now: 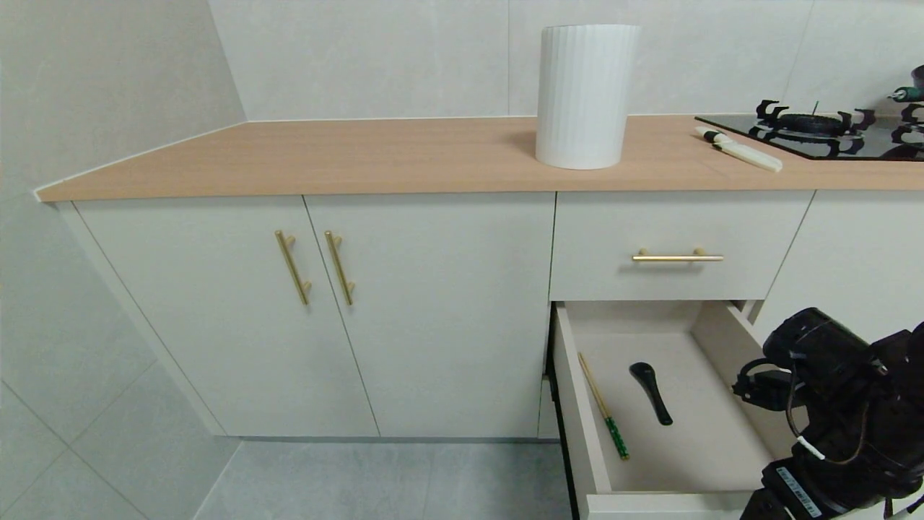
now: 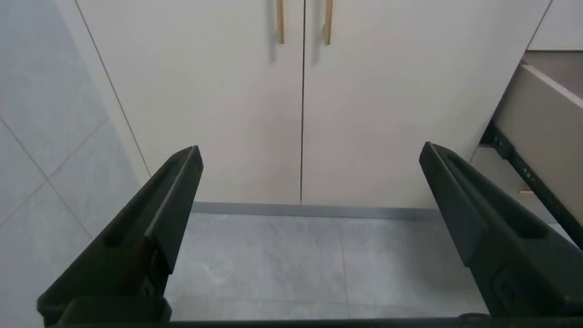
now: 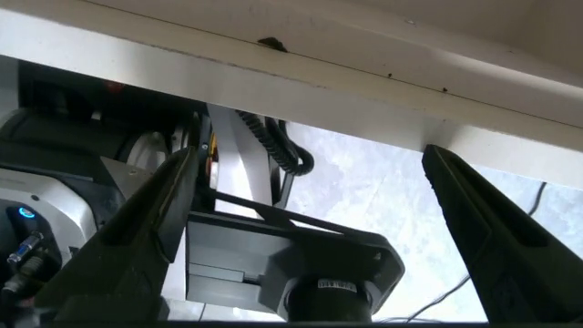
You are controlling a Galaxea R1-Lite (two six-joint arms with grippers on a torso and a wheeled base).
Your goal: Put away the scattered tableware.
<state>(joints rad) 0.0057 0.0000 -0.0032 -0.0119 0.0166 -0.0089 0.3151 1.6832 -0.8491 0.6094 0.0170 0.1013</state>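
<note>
**Tableware status: open drawer and countertop**

Lower drawer stands pulled out beneath a shut drawer w/ a brass handle.

- **Chopsticks:** a pair, flat on the drawer floor, close along its L wall. Long axis runs back-to-front. Green patterned ends point toward the drawer front, pale wood tips toward the rear.
- **Black spoon:** flat, near the chopsticks but apart from them. Bowl toward the rear, handle toward the front, angled slightly R.
- **Cream knife:** lies on the countertop just beside the gas hob. Long axis is diagonal, dark-banded end toward the rear wall.
- **White ribbed canister:** upright on the countertop, L of the knife.
- **Left gripper:** fingers spread wide, facing the cabinet doors.
- **Right gripper:** fingers spread wide.
</note>
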